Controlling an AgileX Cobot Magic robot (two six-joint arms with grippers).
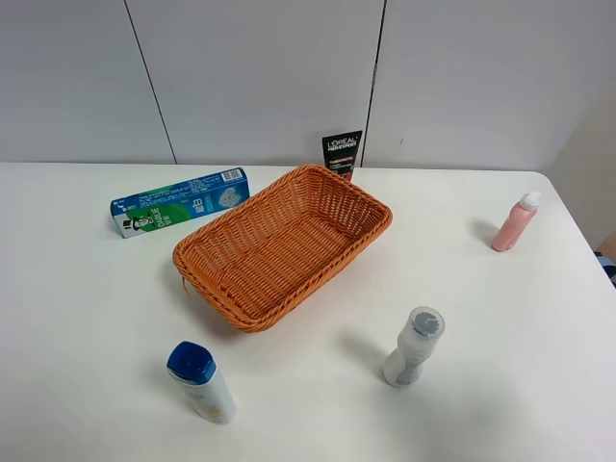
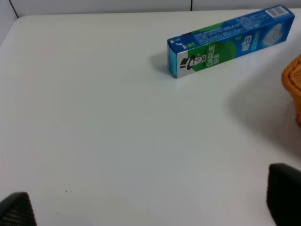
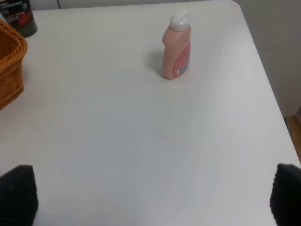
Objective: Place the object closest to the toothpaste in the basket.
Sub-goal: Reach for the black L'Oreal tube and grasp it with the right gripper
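The toothpaste, a blue and green box point(image 1: 180, 201), lies at the back left of the white table and also shows in the left wrist view point(image 2: 230, 37). The wicker basket point(image 1: 383, 219) sits just to its right, empty. A black tube point(image 1: 342, 152) stands behind the basket. A white bottle with a blue cap point(image 1: 202, 382) stands at the front left. My left gripper point(image 2: 150, 202) is open and empty over bare table short of the toothpaste. My right gripper point(image 3: 151, 193) is open and empty. Neither arm shows in the exterior high view.
A pink bottle point(image 1: 515, 221) stands at the right, ahead of my right gripper point(image 3: 176, 47). A pale bottle with a grey cap point(image 1: 414, 346) stands at the front, right of centre. The basket's edge shows in both wrist views point(image 2: 294, 84) point(image 3: 9, 66).
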